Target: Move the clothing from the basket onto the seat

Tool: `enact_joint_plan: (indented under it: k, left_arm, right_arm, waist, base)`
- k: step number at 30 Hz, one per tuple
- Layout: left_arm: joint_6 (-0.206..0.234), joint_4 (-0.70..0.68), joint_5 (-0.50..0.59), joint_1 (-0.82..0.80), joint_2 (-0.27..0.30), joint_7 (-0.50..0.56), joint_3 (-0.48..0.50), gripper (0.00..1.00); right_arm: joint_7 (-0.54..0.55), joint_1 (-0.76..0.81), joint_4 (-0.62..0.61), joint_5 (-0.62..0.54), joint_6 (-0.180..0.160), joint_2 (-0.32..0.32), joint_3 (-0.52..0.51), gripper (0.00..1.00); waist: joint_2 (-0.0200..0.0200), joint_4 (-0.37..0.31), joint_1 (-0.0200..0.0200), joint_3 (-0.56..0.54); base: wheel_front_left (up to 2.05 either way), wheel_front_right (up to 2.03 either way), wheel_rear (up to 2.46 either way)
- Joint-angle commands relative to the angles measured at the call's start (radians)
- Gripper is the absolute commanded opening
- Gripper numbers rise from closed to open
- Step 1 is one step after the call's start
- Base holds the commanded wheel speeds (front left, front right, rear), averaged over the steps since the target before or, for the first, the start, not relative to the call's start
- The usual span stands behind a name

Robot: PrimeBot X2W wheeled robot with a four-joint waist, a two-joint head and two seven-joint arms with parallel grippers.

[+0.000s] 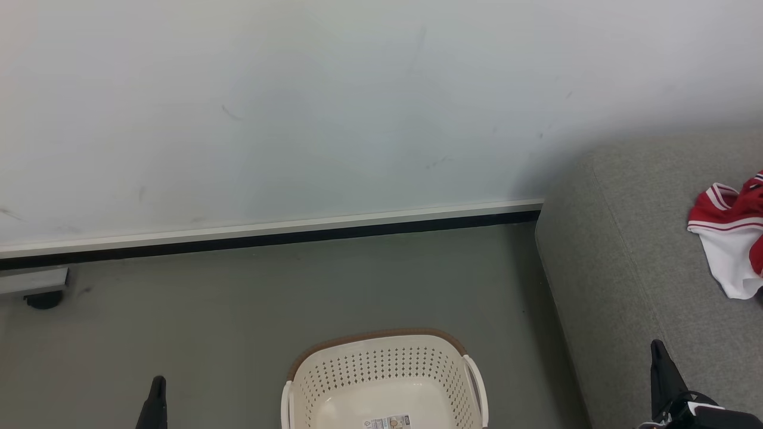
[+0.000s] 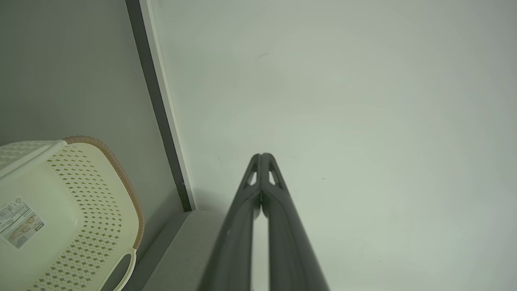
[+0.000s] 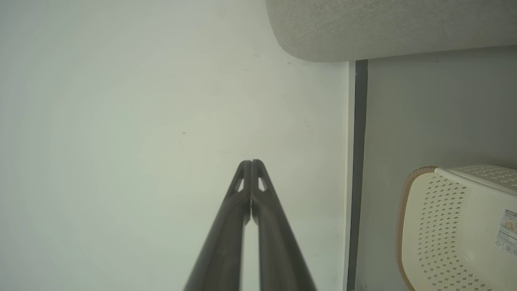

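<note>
Red clothing [image 1: 730, 235] on the seat [image 1: 626, 238], basket [image 1: 381, 369] base bare, left gripper [image 2: 261, 155] and right gripper [image 3: 251, 161] both pressed together empty: unloading looks done, next just retreat.

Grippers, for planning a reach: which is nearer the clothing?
The right gripper, at the seat that bears the clothing; the left gripper is over floor, beyond the basket.

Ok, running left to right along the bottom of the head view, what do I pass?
left end effector → basket → seat → right end effector. The clothing lies higher up on the seat, overlapping that last stretch, so I leave it unranked.
</note>
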Motion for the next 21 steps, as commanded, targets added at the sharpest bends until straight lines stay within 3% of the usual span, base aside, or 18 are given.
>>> enact_joint_plan:
  k: [1, 21]
  left_arm:
    - [-0.003, -0.001, -0.003, -0.005, 0.006, 0.002, 0.003, 0.0]
    - [-0.003, -0.001, -0.002, -0.005, 0.005, 0.002, 0.003, 0.0]
  right_arm:
    - [0.002, -0.001, 0.001, -0.001, 0.0, 0.002, -0.001, 0.0]
    - [0.007, -0.001, 0.002, -0.004, 0.0, 0.005, -0.005, 0.0]
  waist:
    - [-0.0001, 0.0, 0.0, 0.0]
    - [-0.0001, 0.0, 0.0, 0.0]
  base:
    - [0.0, 0.0, 0.0]
    - [0.0, 0.0, 0.0]
